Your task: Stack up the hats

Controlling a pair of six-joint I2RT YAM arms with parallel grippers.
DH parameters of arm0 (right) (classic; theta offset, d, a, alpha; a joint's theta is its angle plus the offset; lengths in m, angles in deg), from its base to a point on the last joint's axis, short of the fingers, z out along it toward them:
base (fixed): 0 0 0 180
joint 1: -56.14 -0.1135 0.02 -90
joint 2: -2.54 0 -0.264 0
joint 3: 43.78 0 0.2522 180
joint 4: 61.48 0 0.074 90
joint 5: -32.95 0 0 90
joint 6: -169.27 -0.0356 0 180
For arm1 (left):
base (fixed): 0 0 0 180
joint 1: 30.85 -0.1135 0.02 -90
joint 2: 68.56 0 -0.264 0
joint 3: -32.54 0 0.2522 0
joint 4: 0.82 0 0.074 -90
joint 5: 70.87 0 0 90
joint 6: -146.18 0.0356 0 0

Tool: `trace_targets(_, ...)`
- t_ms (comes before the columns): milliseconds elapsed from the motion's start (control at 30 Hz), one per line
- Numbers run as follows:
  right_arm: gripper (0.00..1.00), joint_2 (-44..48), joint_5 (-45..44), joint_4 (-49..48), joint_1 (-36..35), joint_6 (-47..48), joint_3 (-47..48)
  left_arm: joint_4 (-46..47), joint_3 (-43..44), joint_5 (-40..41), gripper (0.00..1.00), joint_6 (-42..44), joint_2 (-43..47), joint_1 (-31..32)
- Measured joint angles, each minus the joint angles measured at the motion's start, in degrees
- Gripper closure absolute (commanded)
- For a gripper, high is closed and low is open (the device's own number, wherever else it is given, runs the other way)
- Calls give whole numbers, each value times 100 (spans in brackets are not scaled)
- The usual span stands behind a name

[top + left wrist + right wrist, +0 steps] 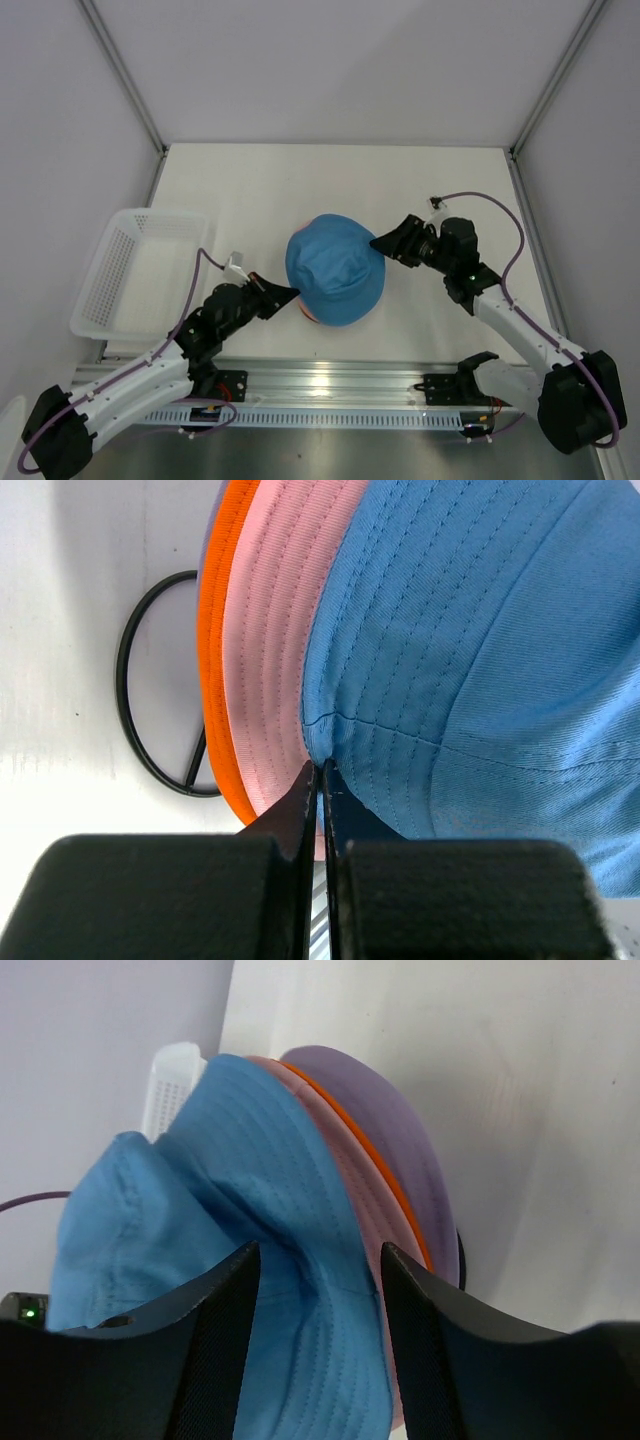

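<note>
Likely slip: sky-blue floppy fabric hat [335, 270] dragged askew
Cause: left claw [320, 772], together at its brim, motionless
Right claw [320, 1252]: apart, astride brim

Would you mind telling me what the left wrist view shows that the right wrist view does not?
Only left wrist: the left gripper, shut. Only right wrist: the white basket, the open right gripper. Both: the blue hat, pink hat, orange hat and lavender hat, stacked, and a black wire ring beside the stack.
</note>
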State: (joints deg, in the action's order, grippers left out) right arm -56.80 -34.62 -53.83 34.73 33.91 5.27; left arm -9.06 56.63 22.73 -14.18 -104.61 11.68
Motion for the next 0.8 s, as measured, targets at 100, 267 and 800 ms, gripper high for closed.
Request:
trace_targets(100, 49, -260, 11, -20, -72, 48, 0, 11, 0, -17, 99, 20, -4, 0)
trace_targets(267, 89, -389, -28, -48, -125, 105, 0, 26, 0, -28, 99, 42, -4, 0)
trace_targets(800, 100, -1185, -192, -800, -177, -400, -284, 352, 24, -70, 99, 42, -317, 0)
